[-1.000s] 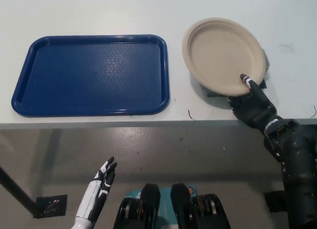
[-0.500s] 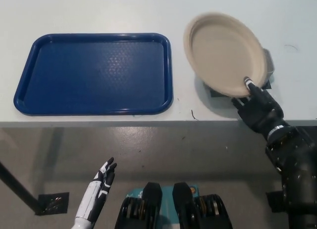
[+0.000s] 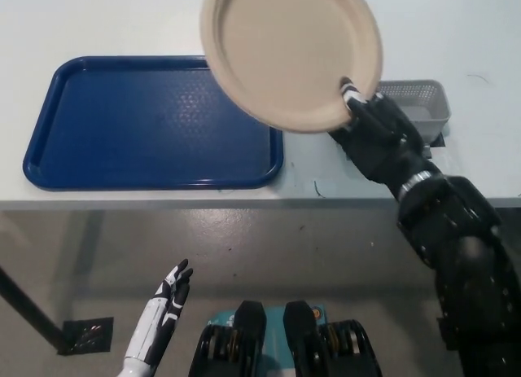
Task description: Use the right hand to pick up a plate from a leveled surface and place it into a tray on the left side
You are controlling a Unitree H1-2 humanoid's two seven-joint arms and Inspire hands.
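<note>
A beige round plate (image 3: 289,51) is lifted off the table, tilted, its left part overlapping the right end of the blue tray (image 3: 122,120). My black right hand (image 3: 376,137) is shut on the plate's lower right rim, one finger lying over the rim's inside. The tray lies flat on the white table (image 3: 480,35) at the left, with nothing in it. My white left hand (image 3: 167,300) hangs low at the lower left, below the table edge, fingers apart and holding nothing.
A small grey mesh basket (image 3: 419,108) stands on the table where the plate had been resting, just right of my right hand. The table's front edge (image 3: 203,204) runs across below the tray.
My right hand has raised the plate off the grey basket and carried it left and up toward the tray. The basket is now uncovered. The left hand has stayed still.
</note>
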